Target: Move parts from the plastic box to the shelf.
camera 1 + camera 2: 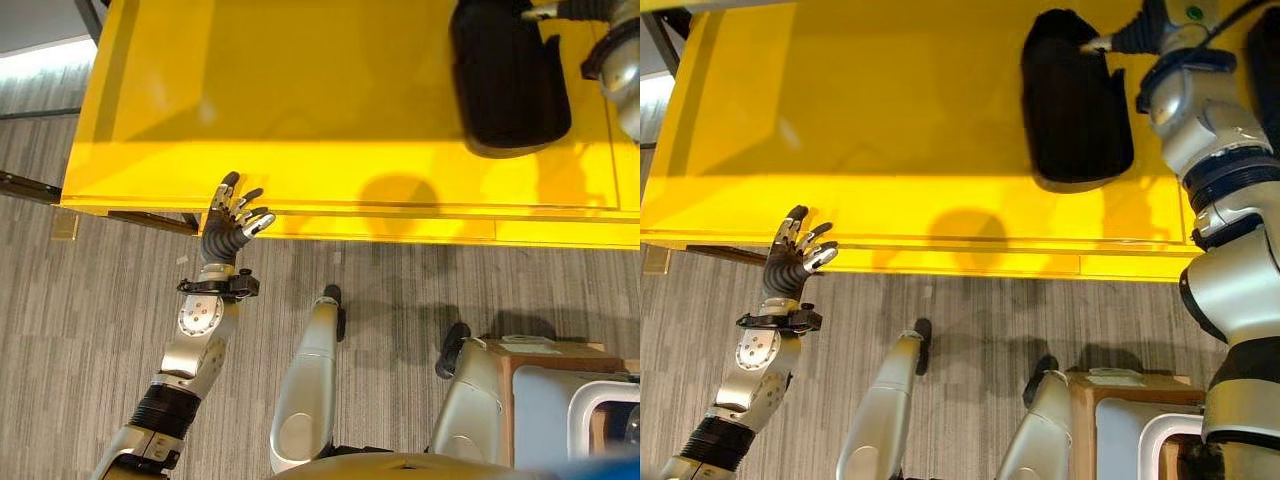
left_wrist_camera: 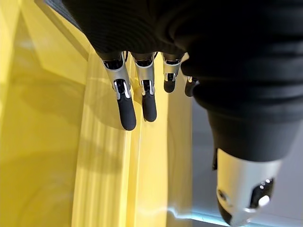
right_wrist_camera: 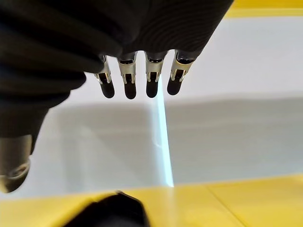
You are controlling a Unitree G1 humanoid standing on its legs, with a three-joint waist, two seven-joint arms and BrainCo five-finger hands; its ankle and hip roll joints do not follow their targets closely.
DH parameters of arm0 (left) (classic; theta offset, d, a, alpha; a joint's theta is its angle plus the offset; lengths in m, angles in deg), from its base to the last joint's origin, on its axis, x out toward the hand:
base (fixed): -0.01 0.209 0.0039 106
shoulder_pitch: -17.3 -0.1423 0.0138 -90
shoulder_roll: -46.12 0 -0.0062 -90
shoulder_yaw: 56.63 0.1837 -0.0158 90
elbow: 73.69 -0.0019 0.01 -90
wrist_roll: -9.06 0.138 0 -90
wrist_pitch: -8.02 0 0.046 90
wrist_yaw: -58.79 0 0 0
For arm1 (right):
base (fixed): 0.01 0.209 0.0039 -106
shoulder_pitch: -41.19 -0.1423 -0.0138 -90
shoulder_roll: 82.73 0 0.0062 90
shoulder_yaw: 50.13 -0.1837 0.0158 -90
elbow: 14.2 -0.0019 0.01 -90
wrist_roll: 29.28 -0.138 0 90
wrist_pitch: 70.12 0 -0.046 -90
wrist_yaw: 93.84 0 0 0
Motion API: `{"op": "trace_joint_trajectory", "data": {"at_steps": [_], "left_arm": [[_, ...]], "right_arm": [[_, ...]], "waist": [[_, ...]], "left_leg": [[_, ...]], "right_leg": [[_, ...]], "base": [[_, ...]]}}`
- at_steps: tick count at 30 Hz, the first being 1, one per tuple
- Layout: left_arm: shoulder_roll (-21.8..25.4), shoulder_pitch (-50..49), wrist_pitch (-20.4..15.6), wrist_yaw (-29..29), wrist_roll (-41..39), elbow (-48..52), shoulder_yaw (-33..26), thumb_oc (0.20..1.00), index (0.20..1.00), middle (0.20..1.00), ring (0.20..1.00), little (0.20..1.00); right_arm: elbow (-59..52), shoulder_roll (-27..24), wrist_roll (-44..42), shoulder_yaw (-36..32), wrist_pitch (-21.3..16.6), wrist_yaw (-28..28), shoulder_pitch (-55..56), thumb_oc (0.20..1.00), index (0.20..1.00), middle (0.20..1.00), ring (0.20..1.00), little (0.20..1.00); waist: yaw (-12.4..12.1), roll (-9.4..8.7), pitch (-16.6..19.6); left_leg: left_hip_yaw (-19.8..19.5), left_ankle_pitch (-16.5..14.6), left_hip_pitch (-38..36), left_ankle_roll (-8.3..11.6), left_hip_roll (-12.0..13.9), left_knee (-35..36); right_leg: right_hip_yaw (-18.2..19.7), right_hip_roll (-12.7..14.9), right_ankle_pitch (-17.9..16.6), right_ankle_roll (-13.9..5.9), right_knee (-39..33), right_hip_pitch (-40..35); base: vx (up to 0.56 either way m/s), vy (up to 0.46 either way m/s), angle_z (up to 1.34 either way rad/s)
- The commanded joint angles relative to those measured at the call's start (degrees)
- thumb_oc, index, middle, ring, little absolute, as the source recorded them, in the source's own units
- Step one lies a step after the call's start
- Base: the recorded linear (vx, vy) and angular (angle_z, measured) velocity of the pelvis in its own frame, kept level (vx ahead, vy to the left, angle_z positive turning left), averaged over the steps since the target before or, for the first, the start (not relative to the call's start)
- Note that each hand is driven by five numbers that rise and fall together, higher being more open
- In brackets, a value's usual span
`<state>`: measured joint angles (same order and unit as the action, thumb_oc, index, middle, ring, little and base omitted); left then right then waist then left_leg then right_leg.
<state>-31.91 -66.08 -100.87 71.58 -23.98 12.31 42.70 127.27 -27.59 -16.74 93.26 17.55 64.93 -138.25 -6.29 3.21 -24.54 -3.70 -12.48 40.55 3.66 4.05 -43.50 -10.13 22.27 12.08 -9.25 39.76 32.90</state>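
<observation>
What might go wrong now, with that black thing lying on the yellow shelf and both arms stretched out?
1. The right robot hand hangs open just past the black part; drawing the arm back carelessly may drag the part along.
2. The left robot hand sits open at the yellow shelf's front edge and might knock against it.

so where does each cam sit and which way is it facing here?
Left eye: on the head, looking down at the yellow shelf, the black part and the open left hand.
Right eye: beside it, same scene, with the right arm reaching over the part.
Left wrist: along the left hand's straight fingers at the shelf edge.
Right wrist: along the right hand, fingers straight, shelf and part beneath.
</observation>
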Motion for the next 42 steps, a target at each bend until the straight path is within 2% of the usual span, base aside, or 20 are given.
{"op": "trace_joint_trajectory", "data": {"at_steps": [1, 2, 3, 8, 9, 13, 14, 18, 20, 21, 22, 23, 24, 26, 31, 35, 37, 42], "left_arm": [[0.8, -2.8, 1.2, 0.9, 1.3, -1.0, 0.3, 1.0, 1.0, 1.0, 1.0, 1.0], [0.9, -2.8, 1.2, 0.9, 1.3, -0.9, 0.3, 1.0, 1.0, 1.0, 1.0, 1.0], [0.6, -3.2, 1.5, 1.2, 1.5, -0.9, -0.3, 1.0, 1.0, 1.0, 1.0, 1.0], [0.2, -3.9, 2.2, 1.2, 1.8, -0.7, -1.0, 1.0, 1.0, 1.0, 1.0, 1.0], [0.0, -4.2, 2.4, 1.1, 1.9, -0.6, -1.2, 1.0, 1.0, 1.0, 1.0, 1.0], [0.1, -4.9, 2.8, 0.7, 2.7, -0.3, -1.4, 1.0, 1.0, 1.0, 1.0, 1.0], [0.0, -5.2, 2.9, 0.3, 3.2, 0.0, -1.6, 1.0, 1.0, 1.0, 1.0, 1.0], [-0.4, -5.9, 3.3, -0.2, 4.1, -0.2, -1.8, 1.0, 1.0, 1.0, 1.0, 1.0], [-1.0, -6.9, 3.7, -0.7, 5.5, 0.1, -2.5, 1.0, 1.0, 1.0, 1.0, 1.0], [-0.8, -6.9, 3.7, -0.7, 5.5, 0.1, -2.3, 1.0, 1.0, 1.0, 1.0, 1.0], [-1.0, -7.1, 3.8, -0.8, 5.8, 0.3, -2.5, 1.0, 1.0, 1.0, 1.0, 1.0], [-1.5, -8.4, 4.2, -1.8, 6.5, 1.2, -3.9, 1.0, 1.0, 1.0, 1.0, 1.0], [-1.4, -8.5, 4.3, -1.8, 6.6, 1.3, -3.7, 1.0, 1.0, 1.0, 1.0, 1.0], [-2.2, -9.9, 4.5, -2.0, 7.7, 1.9, -5.4, 1.0, 1.0, 1.0, 1.0, 1.0], [-2.2, -11.1, 4.7, -2.2, 9.4, 1.8, -6.5, 1.0, 1.0, 1.0, 1.0, 1.0], [-2.1, -10.9, 4.8, -2.0, 10.2, 1.2, -6.5, 1.0, 1.0, 1.0, 1.0, 1.0], [-1.9, -10.8, 5.0, -2.1, 10.5, 1.1, -6.2, 1.0, 1.0, 1.0, 1.0, 1.0], [-1.8, -10.2, 5.0, -1.8, 10.8, 0.6, -5.9, 1.0, 1.0, 1.0, 1.0, 1.0]], "right_arm": [[-6.6, -3.1, -0.9, -3.7, 0.4, -3.4, -3.8, 1.0, 1.0, 1.0, 1.0, 1.0], [-6.8, -3.2, -0.8, -3.9, 0.5, -3.4, -3.7, 1.0, 1.0, 1.0, 1.0, 1.0], [-12.2, -3.5, -1.5, -7.9, 0.3, -4.0, -0.6, 1.0, 1.0, 1.0, 1.0, 1.0], [-24.1, -3.8, -4.2, -16.9, -1.2, -4.2, 8.4, 1.0, 1.0, 1.0, 1.0, 1.0], [-28.7, -3.0, -5.1, -21.8, -2.4, -4.8, 13.5, 1.0, 1.0, 1.0, 1.0, 1.0], [-36.3, -2.4, -5.0, -29.9, -4.5, -4.6, 24.6, 1.0, 1.0, 1.0, 1.0, 1.0], [-42.4, -2.5, -4.1, -34.5, -5.9, -3.7, 32.4, 1.0, 1.0, 1.0, 1.0, 1.0], [-48.5, -0.8, -3.0, -39.9, -7.4, -2.2, 42.7, 1.0, 1.0, 1.0, 1.0, 1.0], [-54.5, 0.5, -2.8, -44.3, -9.2, -0.3, 52.9, 1.0, 1.0, 1.0, 1.0, 1.0], [-54.8, 0.6, -2.8, -44.7, -9.1, -0.2, 53.4, 1.0, 1.0, 1.0, 1.0, 1.0], [-56.7, 0.7, -1.9, -45.8, -9.3, 0.7, 57.1, 1.0, 1.0, 1.0, 1.0, 1.0], [-63.2, -0.4, 3.8, -49.8, -9.5, 2.8, 67.2, 1.0, 1.0, 1.0, 1.0, 1.0], [-63.6, -0.3, 3.8, -50.3, -9.4, 2.9, 67.8, 1.0, 1.0, 1.0, 1.0, 1.0], [-67.7, -1.9, 10.0, -54.2, -9.4, 5.1, 78.0, 1.0, 1.0, 1.0, 1.0, 1.0], [-69.0, -4.4, 19.9, -55.0, -8.5, 7.6, 86.8, 1.0, 1.0, 1.0, 1.0, 1.0], [-66.7, -5.5, 24.5, -49.0, -7.7, 9.8, 85.4, 1.0, 1.0, 1.0, 1.0, 1.0], [-64.2, -6.6, 29.0, -43.7, -7.4, 11.7, 83.2, 1.0, 1.0, 1.0, 1.0, 1.0], [-58.4, -8.5, 34.6, -36.0, -6.7, 12.7, 77.8, 1.0, 1.0, 1.0, 1.0, 1.0]], "waist": [[-0.4, -2.19, 0.6], [-0.4, -2.22, 0.6], [0.2, -2.55, 0.4], [1.5, -3.3, 0.3], [2.0, -3.37, 0.3], [2.4, -3.78, 0.7], [3.1, -4.1, 0.9], [3.8, -4.32, 1.2], [4.7, -4.73, 1.7], [4.5, -4.79, 1.8], [4.9, -4.94, 1.9], [6.2, -5.41, 2.3], [6.0, -5.41, 2.4], [7.2, -5.9, 3.1], [8.3, -6.6, 4.0], [8.4, -6.93, 4.4], [8.1, -7.09, 4.4], [8.0, -7.18, 4.6]], "left_leg": [[-2.8, 1.3, -1.2, 1.1, 2.7, 3.6], [-2.8, 1.3, -1.2, 1.1, 2.7, 3.6], [-2.6, 1.2, -1.7, 1.06, 2.9, 3.5], [-2.3, 1.2, -3.0, 1.07, 3.4, 3.9], [-2.2, 1.1, -3.7, 1.02, 3.6, 4.3], [-2.0, 1.3, -5.1, 1.02, 3.8, 5.1], [-1.9, 1.4, -5.9, 1.06, 4.1, 5.6], [-1.7, 1.6, -7.0, 1.07, 4.4, 6.2], [-1.4, 1.5, -7.9, 1.12, 4.6, 6.5], [-1.4, 1.5, -8.0, 1.12, 4.6, 6.5], [-1.4, 1.4, -8.2, 1.14, 4.7, 6.5], [-1.3, 1.0, -8.9, 1.26, 5.1, 6.4], [-1.3, 1.0, -8.9, 1.26, 5.1, 6.4], [-1.2, 0.7, -9.7, 1.52, 5.5, 6.4], [-0.7, 0.5, -10.6, 1.92, 6.3, 6.9], [-0.4, 0.8, -11.3, 2.02, 6.7, 7.5], [-0.2, 0.3, -11.9, 2.27, 7.0, 7.4], [0.2, 0.8, -12.1, 2.28, 6.8, 8.1]], "right_leg": [[1.1, -0.8, 1.7, 3.8, 6.8, 3.5], [1.1, -0.8, 1.7, 3.8, 6.8, 3.5], [1.4, -1.1, 1.5, 3.87, 6.6, 3.1], [1.4, -1.6, 1.0, 4.0, 5.4, 1.8], [1.4, -1.8, 0.7, 3.96, 4.7, 1.1], [1.1, -2.0, 0.3, 3.83, 3.5, -0.3], [1.1, -2.2, 0.1, 3.76, 2.6, -1.3], [1.2, -2.5, -0.1, 3.6, 1.8, -2.2], [1.4, -2.8, -0.1, 3.51, 1.3, -3.0], [1.4, -2.8, -0.1, 3.51, 1.2, -3.1], [1.5, -2.8, -0.1, 3.42, 1.2, -3.3], [1.6, -2.9, 0.1, 3.25, 1.1, -4.1], [1.5, -2.9, 0.1, 3.25, 1.1, -4.1], [1.7, -3.0, 0.2, 3.01, 0.6, -5.0], [2.2, -3.6, -0.2, 2.65, -0.8, -5.9], [2.5, -4.0, -0.7, 2.64, -1.5, -6.1], [2.8, -4.1, -0.4, 2.45, -1.8, -6.6], [3.0, -4.0, -1.3, 2.33, -2.6, -6.7]], "base": [[0.0, 0.0, 0.0], [-0.02, 0.023, -0.08], [-0.02, 0.022, -0.1], [-0.02, 0.014, -0.08], [-0.02, 0.008, -0.12], [-0.01, -0.004, -0.12], [-0.01, -0.003, -0.1], [-0.01, 0.004, -0.05], [0.01, -0.002, -0.06], [0.0, 0.0, 0.0], [0.04, 0.0, -0.06], [0.04, 0.0, -0.05], [0.06, -0.004, -0.09], [0.04, 0.001, -0.07], [0.01, 0.002, -0.06], [0.02, 0.001, -0.08], [0.01, 0.009, -0.05], [0.0, 0.0, 0.0]]}}
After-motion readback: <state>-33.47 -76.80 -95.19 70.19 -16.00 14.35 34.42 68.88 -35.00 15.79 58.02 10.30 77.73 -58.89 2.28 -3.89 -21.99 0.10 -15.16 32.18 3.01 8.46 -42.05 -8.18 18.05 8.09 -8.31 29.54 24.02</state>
